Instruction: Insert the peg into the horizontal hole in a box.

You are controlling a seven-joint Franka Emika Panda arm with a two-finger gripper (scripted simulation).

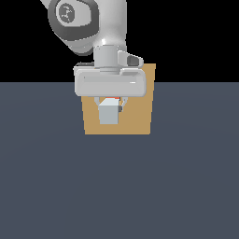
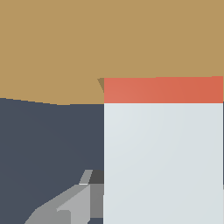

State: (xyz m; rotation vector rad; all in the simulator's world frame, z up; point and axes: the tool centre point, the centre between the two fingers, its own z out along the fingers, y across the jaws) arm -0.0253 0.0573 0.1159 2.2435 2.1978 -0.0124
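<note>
1. Dark slate-blue floor (image 1: 119, 186) fills the lower part of my exterior view, with flat black behind it; nothing else lies on that surface besides the box.
2. I see the tan box (image 1: 140, 119) standing on the floor at mid-frame, its front face toward the camera and its top edge rising just above the horizon line.
3. My Panda arm (image 1: 88, 23) drops in from the top of the exterior view, and its pale grey hand body crosses the upper part of the box face.
4. Below that hand, the gripper (image 1: 111, 106) holds the peg (image 1: 108, 114), with one finger showing on each side of the bar, pressed against it.
5. From the exterior camera I see the peg end-on: a pale grey square face, with a thin strip of red-orange just above it, set in front of the box's face.
6. On the wrist camera the peg (image 2: 162, 162) runs away from the lens, grey-white along most of its length, its red-orange end meeting the box (image 2: 87, 43).
7. A small darker tan wedge beside the red tip is the visible edge of the hole (image 2: 101, 83); I cannot tell how deep the tip sits in it.
8. One grey finger (image 2: 65, 208) shows beside the peg in the wrist view.
</note>
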